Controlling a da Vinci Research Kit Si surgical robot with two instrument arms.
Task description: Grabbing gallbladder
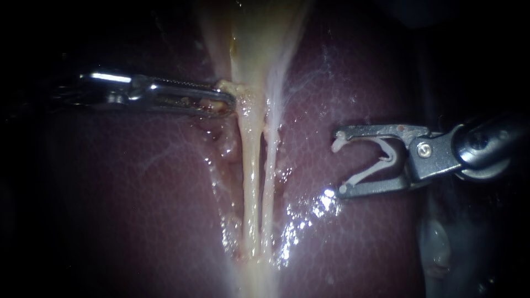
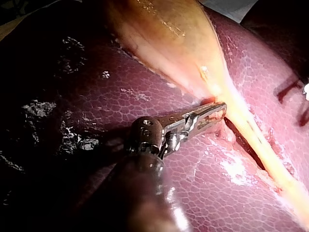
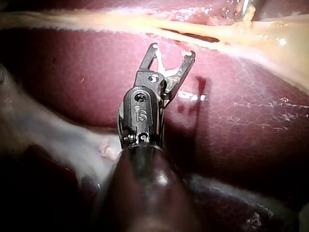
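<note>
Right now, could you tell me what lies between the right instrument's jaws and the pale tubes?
Only bare, wet liver, in the endoscope view; the right instrument, open with an open white clip in its jaws, stands clear of the tubes.

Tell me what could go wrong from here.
The slender metal left instrument has its jaws pinching only a small bit of the pale yellow gallbladder at its narrow end; pulling could tear it or slip off. The right instrument, holding an open white clip, hovers near the dark red liver; its tips might scrape it.
</note>
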